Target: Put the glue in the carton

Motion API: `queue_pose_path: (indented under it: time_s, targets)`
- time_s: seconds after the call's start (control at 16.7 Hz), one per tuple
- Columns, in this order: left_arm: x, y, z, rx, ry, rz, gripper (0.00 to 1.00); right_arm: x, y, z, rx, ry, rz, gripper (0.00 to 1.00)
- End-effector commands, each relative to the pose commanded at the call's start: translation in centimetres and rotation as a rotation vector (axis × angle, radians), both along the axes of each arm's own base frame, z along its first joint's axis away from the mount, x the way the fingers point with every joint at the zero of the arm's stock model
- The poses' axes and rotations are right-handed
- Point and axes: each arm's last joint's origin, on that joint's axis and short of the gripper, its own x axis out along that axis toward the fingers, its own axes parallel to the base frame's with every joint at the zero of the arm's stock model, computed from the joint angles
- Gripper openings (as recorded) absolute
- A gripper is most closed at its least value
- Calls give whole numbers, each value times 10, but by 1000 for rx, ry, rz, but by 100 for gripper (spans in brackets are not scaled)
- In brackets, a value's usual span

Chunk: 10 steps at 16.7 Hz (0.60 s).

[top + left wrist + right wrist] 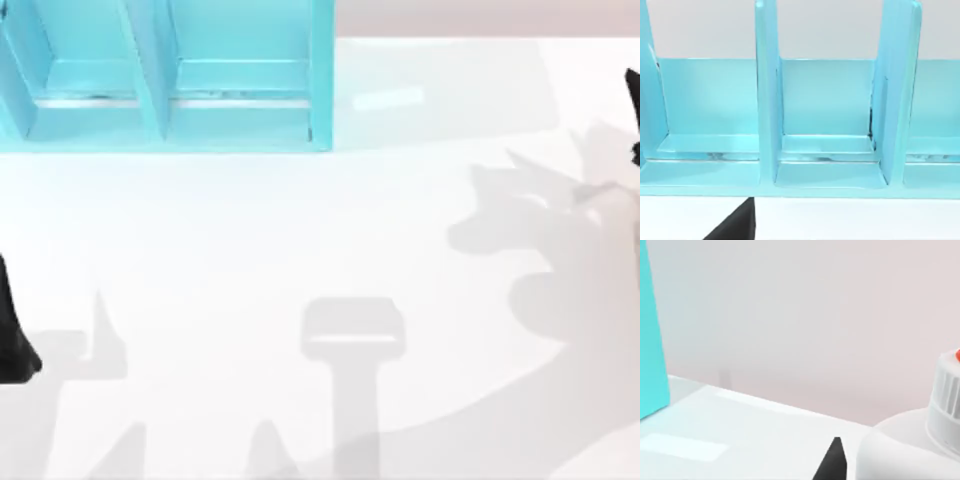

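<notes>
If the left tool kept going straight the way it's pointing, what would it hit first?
Probably the turquoise carton: the left wrist view faces its open compartments head on, across a strip of bare white table. Which compartment it would enter is hard to judge.

Bright even light; soft grey shadows on table (250, 230)

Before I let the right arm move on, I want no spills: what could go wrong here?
The white squeeze bottle of glue with ribbed collar and red-orange cap sits very close to the right wrist camera, beside a dark fingertip; a jolt might tip it. The turquoise carton's upright dividers could snag it on entry.
</notes>
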Motion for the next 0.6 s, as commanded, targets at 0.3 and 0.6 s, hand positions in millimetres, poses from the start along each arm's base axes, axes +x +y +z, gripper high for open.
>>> queue_pose_path:
  time_s: [0.3,0.6]
  targets:
    - [0,0,0,0,0,0,100,-66,-120,-7,-18,21,146,0]
    - [0,0,0,0,0,0,100,-149,-192,-13,-22,28,254,0]
